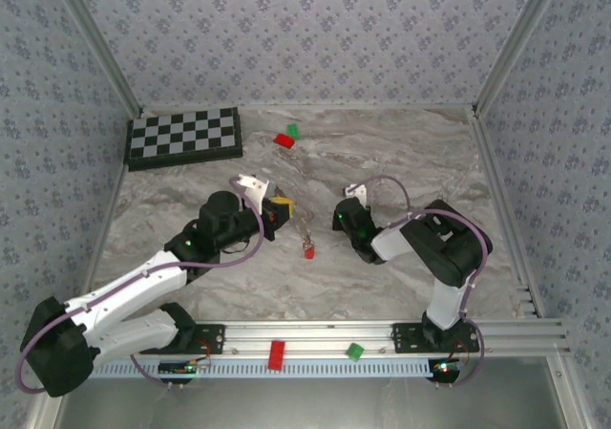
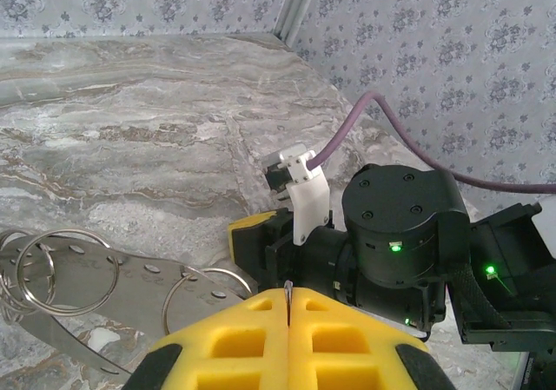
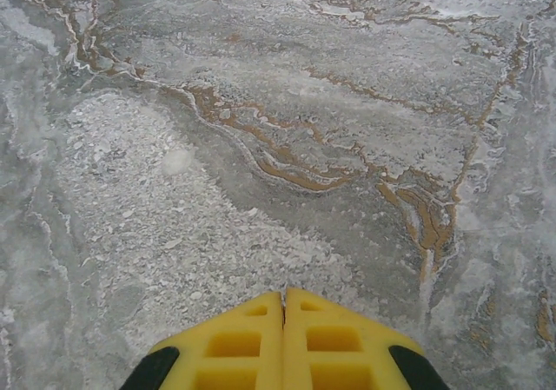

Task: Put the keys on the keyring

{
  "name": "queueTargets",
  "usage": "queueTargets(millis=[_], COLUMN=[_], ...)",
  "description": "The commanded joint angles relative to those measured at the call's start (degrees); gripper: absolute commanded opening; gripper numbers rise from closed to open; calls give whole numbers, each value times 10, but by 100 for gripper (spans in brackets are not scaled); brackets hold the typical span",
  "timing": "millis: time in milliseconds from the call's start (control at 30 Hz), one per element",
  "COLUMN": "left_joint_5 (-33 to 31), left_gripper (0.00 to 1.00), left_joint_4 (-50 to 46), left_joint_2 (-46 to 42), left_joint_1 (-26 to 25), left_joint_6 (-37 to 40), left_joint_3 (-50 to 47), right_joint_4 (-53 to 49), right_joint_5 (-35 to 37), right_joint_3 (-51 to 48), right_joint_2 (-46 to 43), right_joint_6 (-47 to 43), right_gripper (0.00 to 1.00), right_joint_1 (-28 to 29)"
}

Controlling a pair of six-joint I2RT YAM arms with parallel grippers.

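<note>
Above the table, left of its middle, the left gripper has its fingers pressed together. Hanging from it is the keyring, its grey band held in the air with the long axis running toward those fingertips. A key hangs from the keyring over mid-table, red head pointing toward the near edge. The right gripper is closed above bare marble.
</note>
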Motion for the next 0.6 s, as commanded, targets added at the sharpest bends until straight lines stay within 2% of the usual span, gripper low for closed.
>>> queueTargets(millis=[0, 33, 133, 233, 367, 567], left_joint_5=[-2, -2, -2, -2, -3, -3], left_gripper=[0, 0, 0, 0, 0, 0], left_joint_4=[32, 31, 31, 31, 30, 29], left_joint_2=[-15, -15, -17, -18, -20, -24], left_joint_1=[-4, -4, -4, -4, -4, -4], left_joint_6=[2, 2, 2, 1, 2, 1], left_joint_3=[1, 2, 3, 2, 1, 1], right_joint_4=[-51, -60, -107, -178, -312, -514], right_joint_5=[-12, -15, -30, -51, -81, -182], right_joint_3=[-16, -14, -1, 24, 83, 217], right_joint_2=[6, -3, -32, -66, -102, -98], right_joint_6=[7, 6, 9, 12, 28, 13], right_gripper=[0, 4, 26, 35, 37, 36], right_joint_1=[3, 2, -4, -11, -34, -88])
